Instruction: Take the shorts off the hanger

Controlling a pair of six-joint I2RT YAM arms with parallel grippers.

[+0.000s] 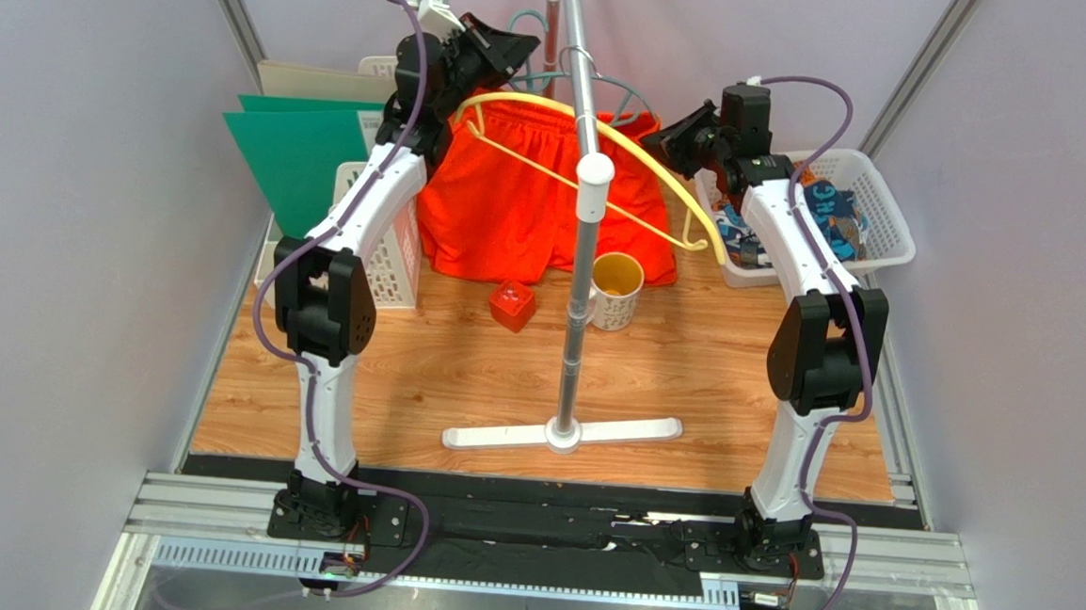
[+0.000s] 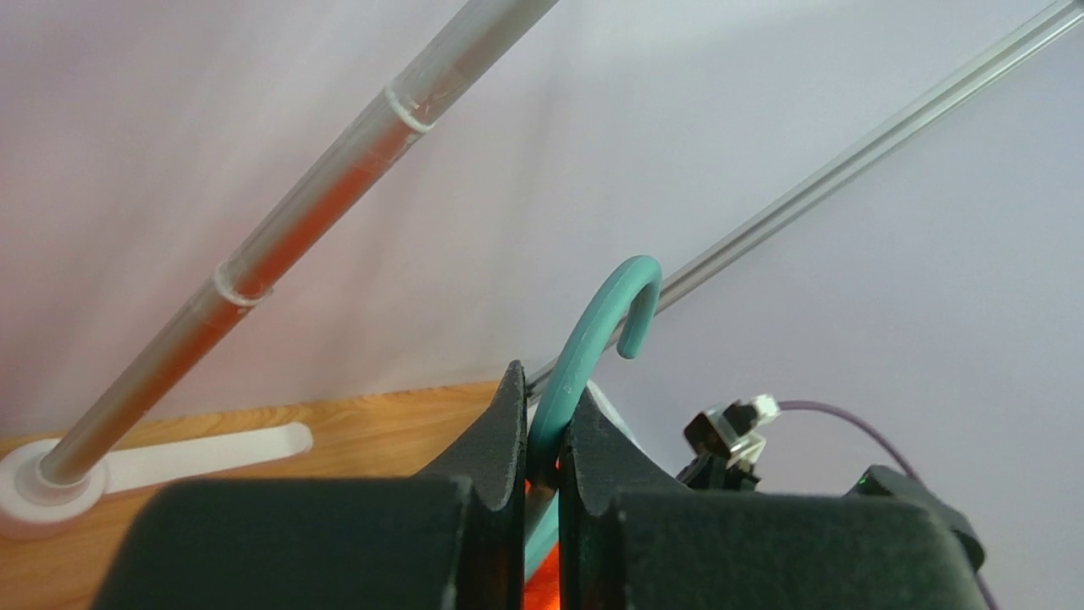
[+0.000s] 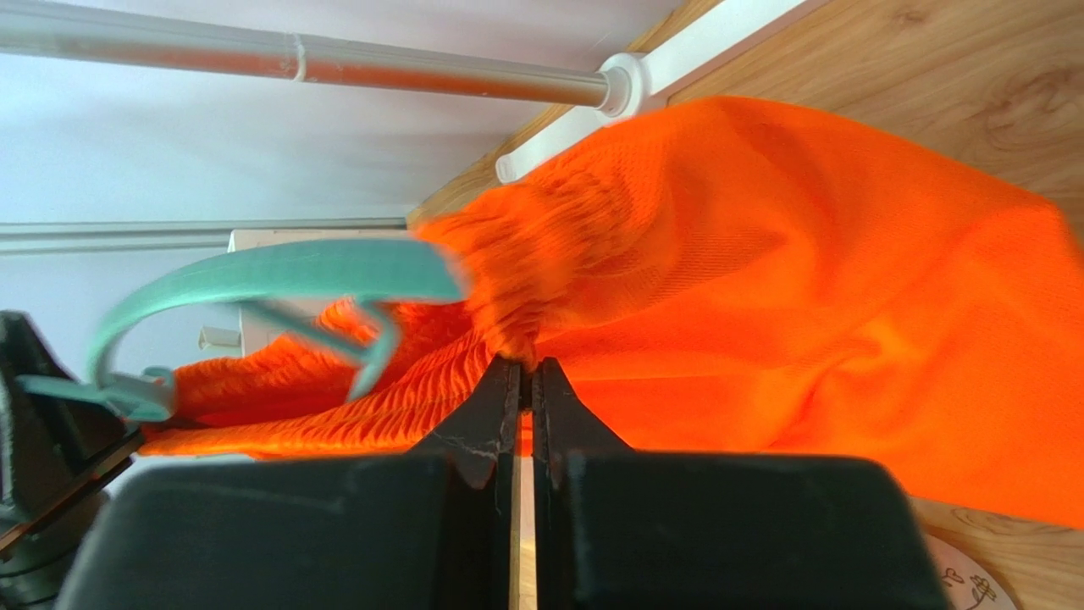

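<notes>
The plain orange shorts (image 1: 541, 206) hang on a teal hanger (image 1: 578, 56) behind the rack pole. My left gripper (image 1: 515, 49) is shut on the teal hanger's hook neck (image 2: 608, 324), with orange cloth showing below the jaws in the left wrist view. My right gripper (image 1: 663, 131) is shut on the gathered waistband of the orange shorts (image 3: 789, 292), right beside the teal hanger's end (image 3: 280, 273). The printed blue, white and black shorts (image 1: 823, 216) lie in the white basket (image 1: 891, 220) at the right.
A yellow hanger (image 1: 671, 165) hangs empty in front of the orange shorts. The rack pole (image 1: 583, 251) rises from a white T-base (image 1: 562, 434). A red cube (image 1: 512, 305) and a cup (image 1: 616, 291) sit on the table. Green folders (image 1: 296, 149) and a white crate (image 1: 393, 261) stand at the left.
</notes>
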